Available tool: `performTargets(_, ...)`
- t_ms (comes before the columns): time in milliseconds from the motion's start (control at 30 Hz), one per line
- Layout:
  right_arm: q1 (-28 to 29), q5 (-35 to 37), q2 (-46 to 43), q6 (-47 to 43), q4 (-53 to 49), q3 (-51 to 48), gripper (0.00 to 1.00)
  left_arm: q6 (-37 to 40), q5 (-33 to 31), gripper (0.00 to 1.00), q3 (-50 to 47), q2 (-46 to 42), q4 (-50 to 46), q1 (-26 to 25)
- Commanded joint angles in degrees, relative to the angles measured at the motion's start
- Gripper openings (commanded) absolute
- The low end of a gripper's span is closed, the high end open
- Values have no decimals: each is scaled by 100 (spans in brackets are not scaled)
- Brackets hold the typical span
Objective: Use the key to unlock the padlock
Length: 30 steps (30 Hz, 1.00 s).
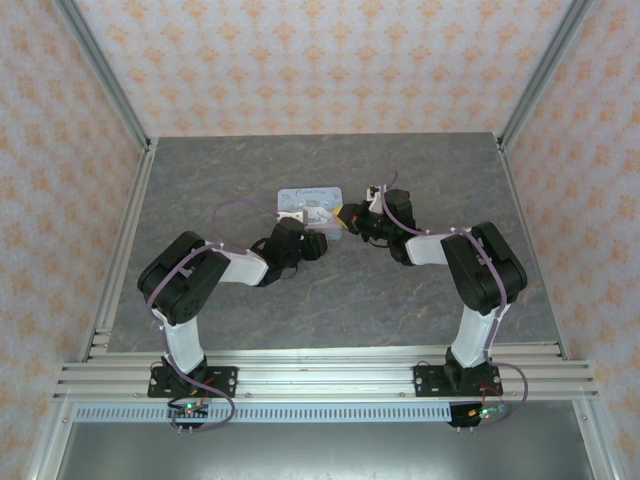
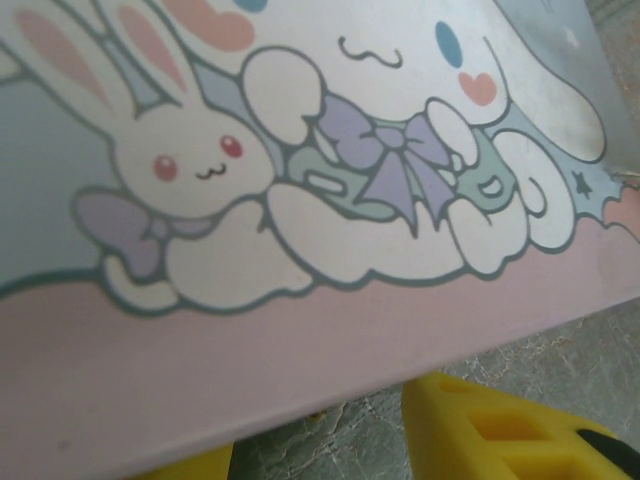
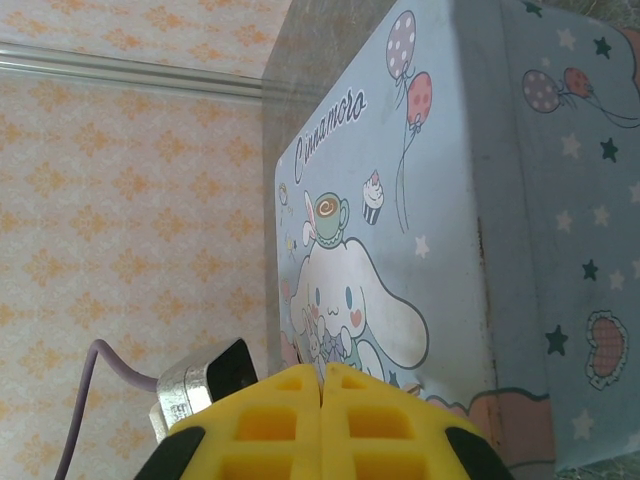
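Pale blue tin (image 1: 312, 198) with the cartoon lid sits toward 12 o'clock on the grey bench (image 1: 230, 180). From above, my left gripper (image 1: 303, 226) is at the tin's 6 o'clock edge and my right gripper (image 1: 346, 217) is at its 3 o'clock end. On the left wrist camera the yellow fingers (image 2: 500, 430) stand spread with bare bench between them. Their tips are right up at the lid's pink border, and I cannot tell whether they touch it. On the right wrist camera the right gripper is pressed together, with the tin's lid and side just beyond at 1 o'clock. The padlock is too small for me to pick out, so I cannot tell where it lies relative to either gripper.
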Motion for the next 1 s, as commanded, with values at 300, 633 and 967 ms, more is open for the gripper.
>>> performTargets(300, -17, 10, 89, 11, 48, 125, 0, 223, -434, 51, 299, 280, -71, -95)
performTargets(633, -13, 19, 118, -12, 10, 127, 0, -718, 59, 50, -30, -70, 1014, -106)
performTargets(967, -17, -16, 145, -14, 21, 121, 0, -1409, 70, 49, -161, 332, 1683, -98)
